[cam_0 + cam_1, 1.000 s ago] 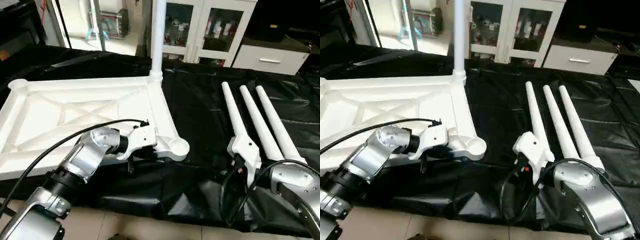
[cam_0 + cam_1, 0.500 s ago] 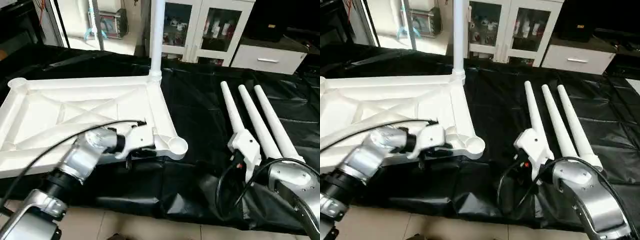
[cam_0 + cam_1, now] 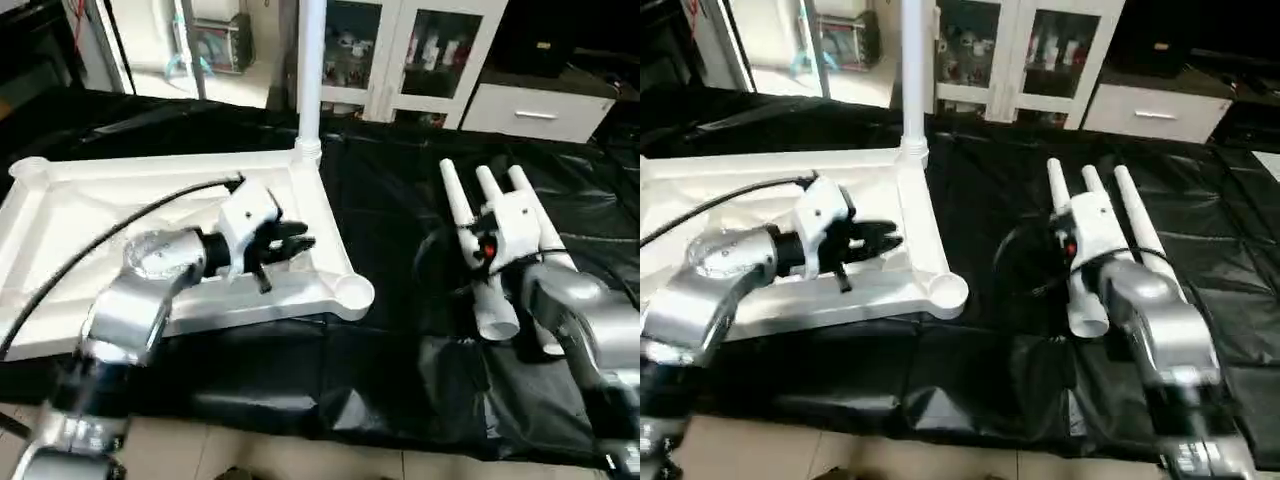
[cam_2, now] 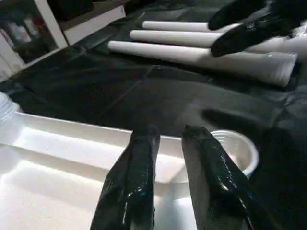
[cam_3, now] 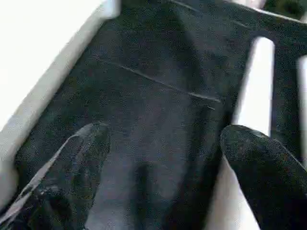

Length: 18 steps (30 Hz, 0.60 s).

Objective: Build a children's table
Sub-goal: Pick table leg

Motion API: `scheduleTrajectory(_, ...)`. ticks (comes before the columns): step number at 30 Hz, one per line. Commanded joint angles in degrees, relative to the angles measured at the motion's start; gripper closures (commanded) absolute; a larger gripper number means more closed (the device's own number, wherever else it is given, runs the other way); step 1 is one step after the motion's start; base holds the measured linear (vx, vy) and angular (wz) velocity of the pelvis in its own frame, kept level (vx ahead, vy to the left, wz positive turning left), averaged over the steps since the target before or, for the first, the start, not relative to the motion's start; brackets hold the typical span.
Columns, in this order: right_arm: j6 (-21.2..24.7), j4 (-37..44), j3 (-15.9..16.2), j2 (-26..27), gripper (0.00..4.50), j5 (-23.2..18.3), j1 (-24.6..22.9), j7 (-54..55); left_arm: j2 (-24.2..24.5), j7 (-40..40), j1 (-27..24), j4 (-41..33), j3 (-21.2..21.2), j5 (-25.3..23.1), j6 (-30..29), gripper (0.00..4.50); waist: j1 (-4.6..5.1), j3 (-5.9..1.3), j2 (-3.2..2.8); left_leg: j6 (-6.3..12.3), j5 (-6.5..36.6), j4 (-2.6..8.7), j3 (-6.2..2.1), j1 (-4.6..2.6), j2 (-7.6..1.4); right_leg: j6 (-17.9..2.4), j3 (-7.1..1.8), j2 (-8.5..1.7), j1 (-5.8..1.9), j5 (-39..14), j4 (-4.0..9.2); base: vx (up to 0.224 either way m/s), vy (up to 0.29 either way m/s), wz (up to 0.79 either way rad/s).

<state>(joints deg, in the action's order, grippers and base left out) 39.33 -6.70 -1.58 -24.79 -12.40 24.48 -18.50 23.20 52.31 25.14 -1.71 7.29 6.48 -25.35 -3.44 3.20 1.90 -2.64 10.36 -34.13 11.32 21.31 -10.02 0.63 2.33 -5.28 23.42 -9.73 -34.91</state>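
On the desk, which is draped in black sheeting, the white table top lies upside down over the left half, its X-ribbed underside facing up and round sockets at its corners. One white leg stands upright in the far right corner socket, rising out of the head views. The near right corner socket is empty and sits well back from the desk's front edge. The left gripper hovers over the right-hand part of the top, just inside its right rim, black fingers pointing toward that rim and the empty socket beyond; its jaws stand a little apart with nothing between them. Toward the right side of the desk, three loose legs lie side by side, touching or nearly so, with their thin ends toward the far edge and their wide open ends toward the front. The right gripper hangs over these legs, about at their middle; in the right wrist view its jaws are spread wide above the black sheeting, one fingertip just over a leg, clamped on nothing.
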Motion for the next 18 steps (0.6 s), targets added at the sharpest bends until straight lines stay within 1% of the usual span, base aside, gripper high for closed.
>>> scheduleTrajectory(1, 1.98, -2.87, -0.31, 0.06, 0.06, 1.80, 1.51, 2.28, -0.04, 0.61, -0.73, -3.22, 1.22, 1.21, -1.42, 3.36, -0.07, -3.62, -0.21, -2.46, 14.43, 4.42, -1.16, -0.95, -2.53, -11.10, -2.03, -2.36, -2.03, -13.63, 4.11, 0.000, 0.000, 0.00)
scheduleTrajectory(2, 3.67, -7.52, 0.06, 0.22, 0.06, 3.20, 4.29, 4.26, -0.23, 0.90, -1.86, -5.89, 2.29, 1.92, -2.88, 3.36, 0.19, -3.76, 0.32, -2.30, 13.61, 4.41, -1.27, -0.83, -2.53, -11.44, -1.90, -2.42, -2.27, -13.08, 3.78, 0.000, 0.000, 0.00)
scheduleTrajectory(3, 3.86, -8.53, 0.15, 0.24, 0.06, 3.48, 4.85, 4.60, -0.26, 1.03, -2.08, -6.45, 2.53, 2.10, -3.19, 3.36, 0.18, -3.64, 0.12, -2.25, 13.74, 4.41, -1.18, -0.88, -2.49, -11.43, -1.92, -2.37, -2.11, -13.57, 3.98, 0.000, 0.000, 0.00)
scheduleTrajectory(4, 4.03, -9.21, 0.20, 0.27, 0.06, 3.63, 5.22, 4.77, -0.28, 1.09, -2.21, -6.86, 2.69, 2.26, -3.50, 3.36, 0.19, -3.60, 0.05, -2.26, 14.08, 4.27, -1.09, -0.96, -2.45, -11.26, -1.97, -2.33, -1.99, -13.91, 4.03, 0.000, 0.000, 0.00)
scheduleTrajectory(5, 4.87, -11.94, 0.38, 0.51, 0.06, 3.97, 6.62, 5.07, -0.35, 1.21, -2.68, -8.71, 3.25, 3.09, -5.25, 3.36, 0.09, -3.61, 0.29, -2.23, 14.24, 4.26, -1.07, -0.94, -2.43, -10.91, -1.95, -2.35, -2.06, -14.38, 4.05, 0.000, 0.000, 0.00)
scheduleTrajectory(6, 5.20, -12.61, 0.37, 0.61, 0.06, 3.97, 6.94, 5.16, -0.30, 1.34, -2.79, -9.17, 3.40, 3.28, -5.55, 3.36, 0.13, -3.57, 0.25, -2.21, 14.31, 4.26, -1.06, -0.90, -2.43, -10.79, -1.98, -2.35, -2.08, -14.54, 4.04, 0.000, 0.000, 0.00)
scheduleTrajectory(7, 6.57, -15.23, 0.42, 0.89, 0.06, 3.90, 8.07, 5.27, -0.08, 1.74, -3.14, -10.97, 4.01, 4.00, -6.87, 3.36, 0.15, -3.59, 0.40, -2.09, 14.16, 4.22, -1.07, -0.89, -2.42, -10.64, -1.97, -2.38, -2.06, -14.74, 3.99, 0.000, 0.000, 0.00)
scheduleTrajectory(8, 7.18, -16.12, 0.37, 1.01, 0.06, 3.69, 8.35, 5.17, 0.16, 1.98, -3.18, -11.60, 4.29, 4.14, -7.25, 3.36, 0.11, -3.62, 0.67, -1.88, 13.55, 4.19, -1.03, -0.86, -2.45, -10.56, -1.95, -2.37, -2.09, -14.40, 3.98, 0.000, 0.000, 0.00)
scheduleTrajectory(9, 7.98, -17.02, 0.43, 1.07, 0.06, 3.70, 8.62, 5.00, 0.43, 2.18, -3.25, -12.25, 4.47, 4.37, -7.71, 3.36, 0.02, -3.60, 0.48, -1.89, 13.24, 4.18, -1.00, -0.88, -2.42, -10.40, -1.98, -2.32, -2.08, -14.17, 3.98, 0.000, 0.000, 0.00)
scheduleTrajectory(11, 9.71, -18.74, 0.65, 1.07, 0.06, 3.70, 8.90, 3.98, 1.08, 2.12, -3.29, -13.31, 4.75, 4.74, -8.88, 3.36, 0.02, -3.64, 0.50, -1.94, 12.68, 4.14, -0.95, -0.90, -2.38, -10.45, -1.95, -2.18, -2.10, -13.13, 3.85, 0.000, 0.000, 0.00)
scheduleTrajectory(12, 10.19, -19.00, -0.04, 1.37, 0.06, 2.86, 8.82, 3.63, 1.37, 2.37, -3.25, -13.50, 4.91, 4.71, -8.96, 3.36, 0.03, -3.67, 0.55, -1.95, 12.58, 4.15, -0.97, -0.85, -2.38, -10.44, -1.94, -2.16, -2.15, -12.94, 3.78, 0.000, 0.000, 0.00)
scheduleTrajectory(13, 10.19, -19.00, -0.04, 1.37, 0.06, 2.86, 8.82, 3.63, 1.37, 2.37, -3.25, -13.50, 4.91, 4.71, -8.96, 3.36, -0.01, -3.64, 0.52, -1.93, 12.49, 4.15, -0.95, -0.84, -2.35, -10.42, -1.96, -2.20, -2.16, -12.90, 3.81, 0.000, 0.000, 0.00)
scheduleTrajectory(15, 11.45, -20.24, -0.68, 1.54, 0.06, 2.31, 8.93, 3.20, 1.85, 2.63, -3.21, -14.21, 5.06, 4.99, -9.77, 3.36, -0.04, -3.67, 0.49, -2.24, 12.76, 4.19, -1.00, -0.95, -2.44, -10.34, -1.94, -2.28, -2.17, -13.43, 3.80, 0.000, 0.000, 0.00)
scheduleTrajectory(18, 13.35, -21.81, -1.15, 1.53, 0.06, 2.40, 8.86, 3.54, 3.13, 3.80, -2.98, -15.45, 6.09, 5.41, -10.54, 3.36, -0.01, -3.67, 0.51, -2.45, 12.79, 4.18, -0.97, -0.96, -2.35, -10.35, -1.91, -2.18, -2.11, -13.51, 3.80, 0.000, 0.000, 0.00)
